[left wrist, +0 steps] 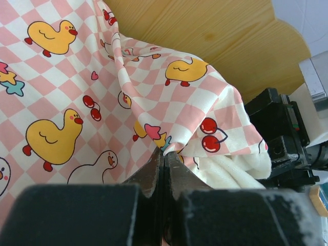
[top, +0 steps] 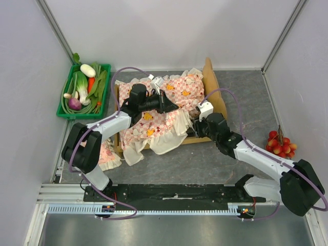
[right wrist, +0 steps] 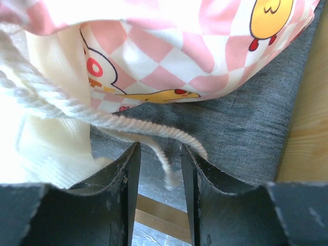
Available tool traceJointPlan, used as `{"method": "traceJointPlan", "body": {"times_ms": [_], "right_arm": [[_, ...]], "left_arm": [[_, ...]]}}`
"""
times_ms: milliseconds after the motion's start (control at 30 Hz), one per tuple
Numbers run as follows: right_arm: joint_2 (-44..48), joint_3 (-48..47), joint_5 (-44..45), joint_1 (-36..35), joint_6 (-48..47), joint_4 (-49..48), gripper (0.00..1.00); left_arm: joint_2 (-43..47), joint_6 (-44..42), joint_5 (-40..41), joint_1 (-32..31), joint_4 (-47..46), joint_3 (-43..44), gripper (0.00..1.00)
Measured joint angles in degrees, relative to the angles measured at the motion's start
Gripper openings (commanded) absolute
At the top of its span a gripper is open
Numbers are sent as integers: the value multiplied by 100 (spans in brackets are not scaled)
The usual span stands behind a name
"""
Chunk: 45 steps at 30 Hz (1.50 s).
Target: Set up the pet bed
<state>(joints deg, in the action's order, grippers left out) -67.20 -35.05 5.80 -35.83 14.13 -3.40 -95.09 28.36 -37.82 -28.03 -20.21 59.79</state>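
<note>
The pet bed (top: 212, 84) is sitting on the counter (top: 205, 164), its mattress (top: 154, 128) lying crumpled and spilling over its near edge, the left end effector (left wrist: 165, 155) pinching a mattress fold, the right end effector (right wrist: 159, 164) standing parted at its near-right corner, and the pillow (top: 106, 155) lying outside.

Pet bed (top: 211, 82): light-wood frame lying flat mid-table, curved headboard upright at its right end in top view, dark grey fabric base partly showing.
</note>
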Motion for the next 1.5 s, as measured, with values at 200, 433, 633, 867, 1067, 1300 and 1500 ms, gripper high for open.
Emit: {"method": "traceJointPlan", "body": {"times_ms": [200,433,633,867,1067,1300,1500], "right_arm": [[-131,0,42,0,-39,-52,44],[-439,0,-160,0,-22,-118,47],[-608,4,-356,-2,87,-479,50],[-1001,55,-345,-2,138,-791,17],[-772,55,-356,-2,133,-721,14],[590,-98,-490,-4,125,116,17],[1134,-546,-997,-2,90,1296,17]], "left_arm": [[-4,59,-33,7,-15,0,2],[-68,76,-136,4,-57,0,2],[-94,90,-153,7,-79,0,2],[-94,120,-177,7,-94,0,2],[-94,129,-179,7,-94,0,2],[-94,133,-299,11,-92,7,2],[-205,136,-540,26,-70,105,2]]}}
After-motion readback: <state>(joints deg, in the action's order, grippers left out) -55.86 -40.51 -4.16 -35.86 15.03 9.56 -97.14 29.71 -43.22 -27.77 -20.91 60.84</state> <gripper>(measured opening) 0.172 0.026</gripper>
